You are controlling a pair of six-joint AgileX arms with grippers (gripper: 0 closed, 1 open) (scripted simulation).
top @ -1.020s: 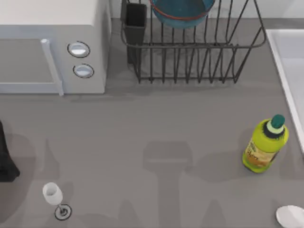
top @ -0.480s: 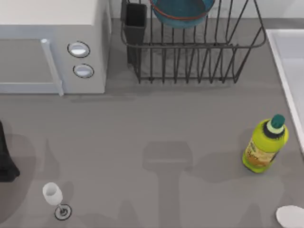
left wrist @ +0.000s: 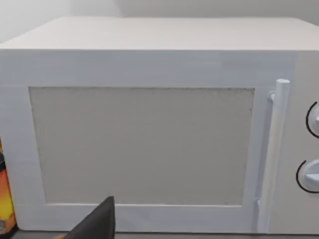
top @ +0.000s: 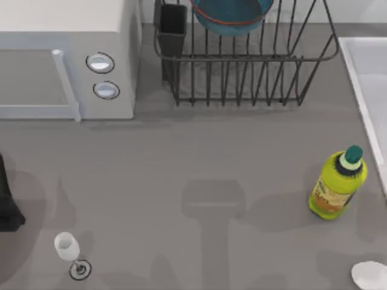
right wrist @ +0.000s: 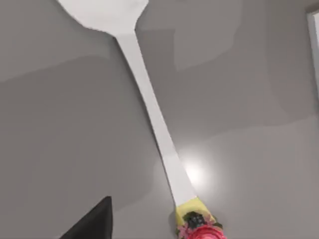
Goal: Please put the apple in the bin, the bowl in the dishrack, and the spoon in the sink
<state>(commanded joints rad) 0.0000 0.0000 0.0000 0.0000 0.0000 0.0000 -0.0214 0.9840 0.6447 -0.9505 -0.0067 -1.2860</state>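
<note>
Resting: bowl (top: 231, 15) in dishrack (top: 254, 66) | spoon (right wrist: 149, 107) on table | gripper openings: cannot tell

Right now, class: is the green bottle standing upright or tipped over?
Upright. In the top view the bottle shows its dark green cap above its yellow-green body, standing on the table beside the sink.

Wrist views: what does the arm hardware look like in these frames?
Little to go on: the left end effector appears as a matte black, pointed wedge before the white microwave. The right end effector is the same black wedge above the white spoon. No cables or markings visible.
</note>
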